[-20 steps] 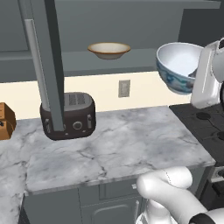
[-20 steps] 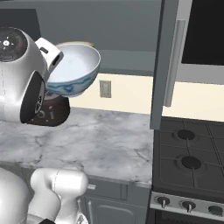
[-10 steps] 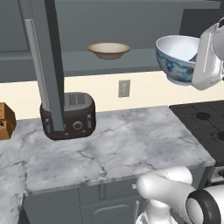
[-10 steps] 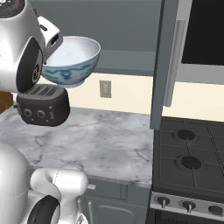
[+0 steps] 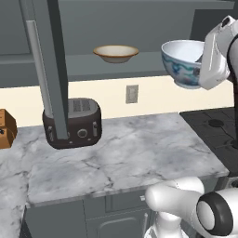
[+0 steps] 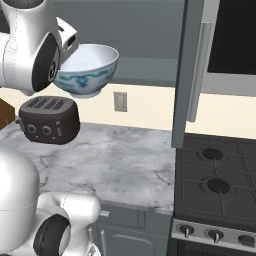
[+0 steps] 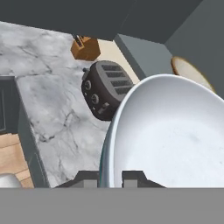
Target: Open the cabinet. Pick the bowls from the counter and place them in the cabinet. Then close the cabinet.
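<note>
The cabinet (image 5: 139,28) stands open, its doors (image 5: 49,69) (image 6: 192,75) swung out edge-on toward the cameras. The cream bowl (image 5: 115,52) (image 7: 192,72) rests on the grey shelf (image 5: 153,62) inside. My gripper (image 5: 202,62) (image 6: 64,50) (image 7: 110,177) is shut on the rim of the white bowl with blue pattern (image 5: 182,62) (image 6: 87,70) (image 7: 175,135). That bowl hangs tilted in the air at shelf height, to the right of the cream bowl and in front of the shelf edge, above the marble counter (image 5: 116,153) (image 6: 125,160).
A black toaster (image 5: 74,123) (image 6: 49,120) (image 7: 105,94) sits at the counter's back left, behind the left door. A brown wooden block (image 5: 5,128) (image 7: 85,48) stands at the far left. A black stove (image 6: 215,175) (image 5: 218,125) adjoins the counter on the right.
The arm has carried the white bowl upward and a little toward the open cabinet. The cream bowl and the doors stayed put.
</note>
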